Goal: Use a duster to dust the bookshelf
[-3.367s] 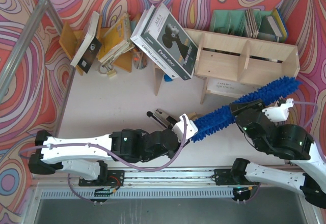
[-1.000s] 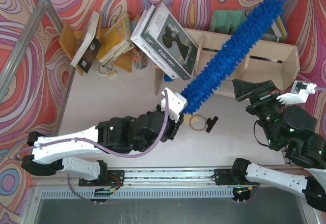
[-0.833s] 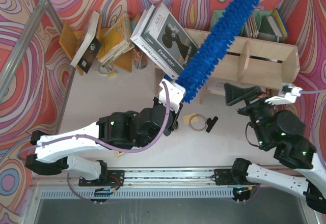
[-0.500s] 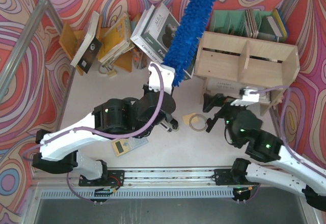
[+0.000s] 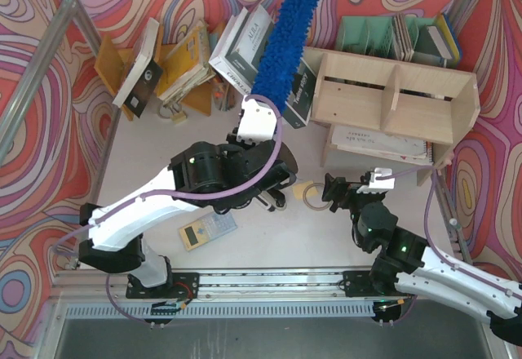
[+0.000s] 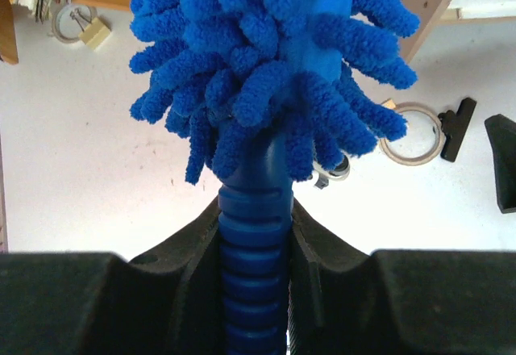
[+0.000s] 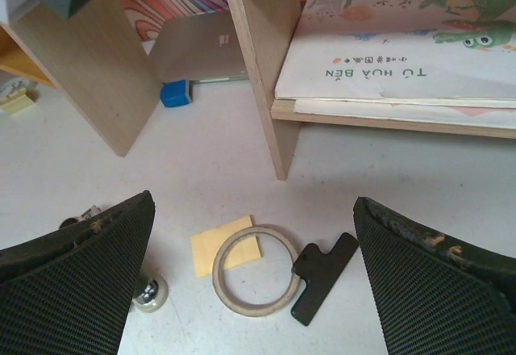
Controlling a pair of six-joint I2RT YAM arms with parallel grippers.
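Observation:
The duster (image 5: 284, 37), long and bright blue and fluffy, stands up and away from my left gripper (image 5: 261, 113). Its head lies over the leaning books, left of the pale plywood bookshelf (image 5: 391, 98), and I cannot tell if it touches them. In the left wrist view the left gripper (image 6: 254, 218) is shut on the duster's ribbed dark blue handle (image 6: 254, 274), with the fluffy head (image 6: 274, 73) filling the top. My right gripper (image 5: 338, 189) hangs open and empty low over the table in front of the bookshelf's divider (image 7: 266, 64). Its fingers (image 7: 81, 266) stand wide apart.
A tape ring (image 7: 256, 268), a yellow note (image 7: 210, 250) and a black clip (image 7: 322, 274) lie under the right gripper. A calculator (image 5: 204, 230) lies front left. Large books (image 5: 245, 57) lean on the shelf's left end. An orange rack (image 5: 175, 65) and green file holder (image 5: 367, 33) stand behind.
The left arm has swung the duster left and more upright, from over the bookshelf to over the leaning books. The right arm has moved left and down toward the tape ring, opening wide.

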